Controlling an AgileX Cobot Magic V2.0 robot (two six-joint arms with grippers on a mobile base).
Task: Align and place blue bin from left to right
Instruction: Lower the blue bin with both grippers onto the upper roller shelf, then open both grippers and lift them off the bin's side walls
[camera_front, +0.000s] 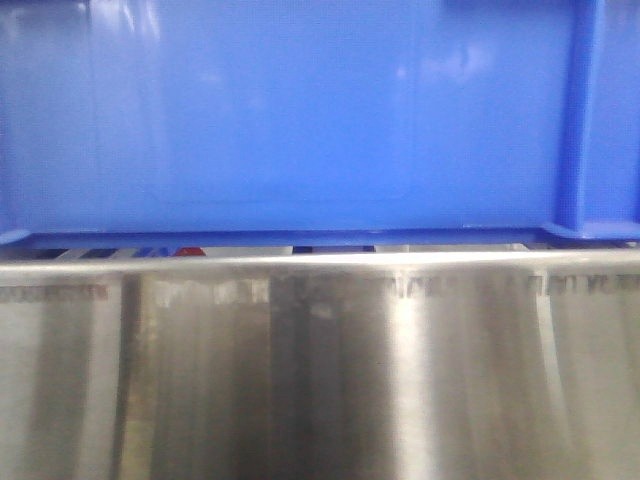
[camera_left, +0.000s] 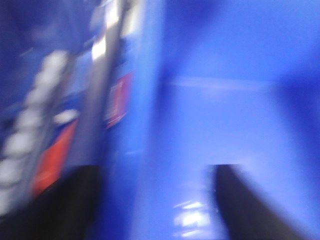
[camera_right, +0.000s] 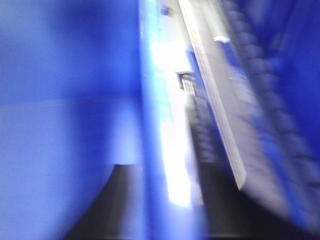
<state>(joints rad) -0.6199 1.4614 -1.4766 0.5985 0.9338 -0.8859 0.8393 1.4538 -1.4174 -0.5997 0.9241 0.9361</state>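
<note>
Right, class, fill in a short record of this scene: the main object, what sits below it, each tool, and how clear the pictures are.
Main object: blue bin, its wall filling the upper front view, with a vertical rib at the right
Below it: shiny metal panel
Between them: narrow gap showing red, blue and white scraps, too small to identify
Left tool: dark fingers on either side of a bin wall; grip unclear
Right tool: dark fingers on either side of a bin wall; grip unclear
Clarity: both wrist views heavily blurred

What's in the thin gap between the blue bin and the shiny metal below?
Front view: under the blue bin, above the metal surface, only blurred red, white and dark bits, unidentifiable.
</note>
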